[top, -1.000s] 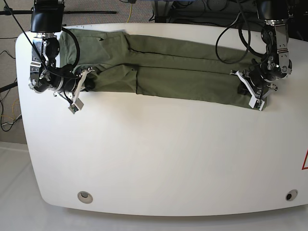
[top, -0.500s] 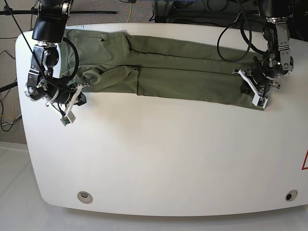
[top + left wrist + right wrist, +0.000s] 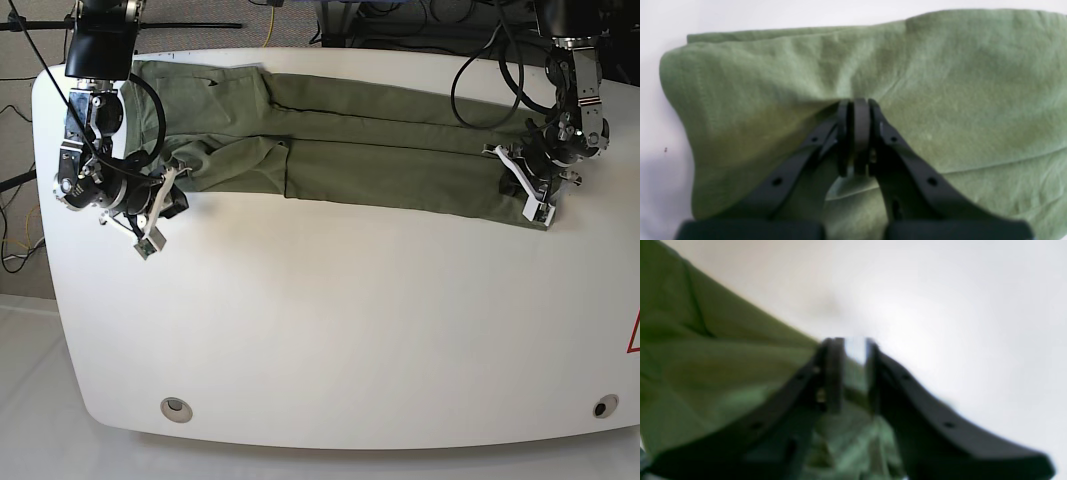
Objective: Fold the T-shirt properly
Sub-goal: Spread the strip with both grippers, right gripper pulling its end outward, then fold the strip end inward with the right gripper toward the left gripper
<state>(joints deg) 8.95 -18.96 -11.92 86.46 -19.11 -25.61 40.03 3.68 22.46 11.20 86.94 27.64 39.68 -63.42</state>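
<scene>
— Half done at best? How far along is the fold?

— By my reading the T-shirt (image 3: 350,150) is already folded lengthwise into a long olive band, lying across the far side of the desk (image 3: 340,320) from 10 o'clock to 2 o'clock. The crosswise folds are still to do.

— And the arms?

— The left end effector (image 3: 855,110) is shut above the cloth at the 2 o'clock end. The right end effector (image 3: 850,350) shows a narrow gap at the 10 o'clock end, with green cloth behind it; whether it grips the fabric I cannot tell.
</scene>
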